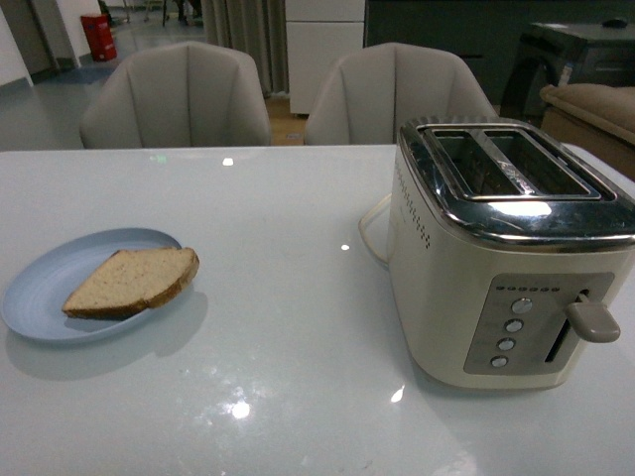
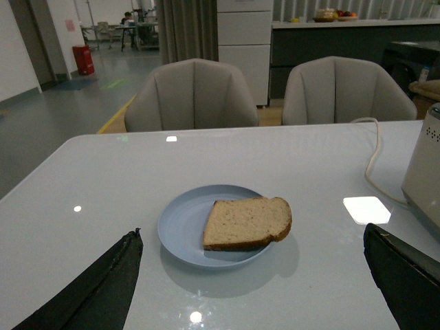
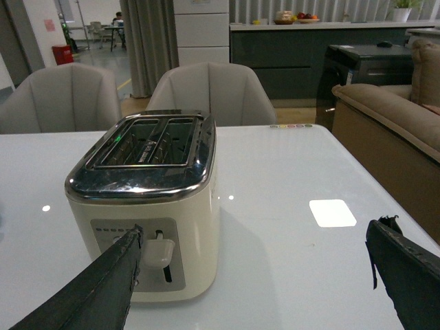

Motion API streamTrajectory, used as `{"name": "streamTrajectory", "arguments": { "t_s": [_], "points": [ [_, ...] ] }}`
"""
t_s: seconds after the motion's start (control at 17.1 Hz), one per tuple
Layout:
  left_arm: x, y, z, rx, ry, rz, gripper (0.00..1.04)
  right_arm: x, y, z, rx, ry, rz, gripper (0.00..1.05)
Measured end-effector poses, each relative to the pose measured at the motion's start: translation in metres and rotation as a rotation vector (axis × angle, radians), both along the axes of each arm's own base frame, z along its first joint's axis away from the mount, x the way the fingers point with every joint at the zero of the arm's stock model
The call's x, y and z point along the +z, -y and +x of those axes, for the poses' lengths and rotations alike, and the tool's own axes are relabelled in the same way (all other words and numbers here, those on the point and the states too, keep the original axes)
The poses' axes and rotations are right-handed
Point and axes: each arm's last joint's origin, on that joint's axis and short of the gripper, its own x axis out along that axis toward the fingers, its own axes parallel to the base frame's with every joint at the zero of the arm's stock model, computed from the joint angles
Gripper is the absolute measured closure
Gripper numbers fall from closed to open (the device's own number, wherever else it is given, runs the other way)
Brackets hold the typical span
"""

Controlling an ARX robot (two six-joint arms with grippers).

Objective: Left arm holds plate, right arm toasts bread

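Note:
A pale blue plate (image 1: 60, 283) lies at the table's left, with a tan slice of bread (image 1: 134, 281) resting on it and overhanging its right rim. In the left wrist view the plate (image 2: 182, 223) and bread (image 2: 246, 222) lie just beyond my left gripper (image 2: 253, 237), which is open, its dark fingers (image 2: 103, 285) spread wide on either side. A cream toaster (image 1: 501, 253) with two empty slots stands at the right. My right gripper (image 3: 254, 230) is open in front of the toaster (image 3: 148, 206). Neither arm shows in the front view.
Two grey chairs (image 1: 179, 99) stand behind the white table (image 1: 288, 198). The toaster's white cord (image 2: 375, 155) runs across the table behind it. A sofa (image 3: 385, 130) stands off the table's right side.

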Motion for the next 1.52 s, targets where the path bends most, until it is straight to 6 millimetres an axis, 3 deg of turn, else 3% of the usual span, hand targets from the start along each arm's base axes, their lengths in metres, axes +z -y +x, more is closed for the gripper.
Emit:
{"name": "streamTrajectory", "arguments": {
  "t_s": [1.52],
  "points": [
    [0.0,0.0,0.0,0.0,0.0,0.0,0.07,0.0,0.0,0.0,0.0,0.0,0.0,0.06]
  ]
}}
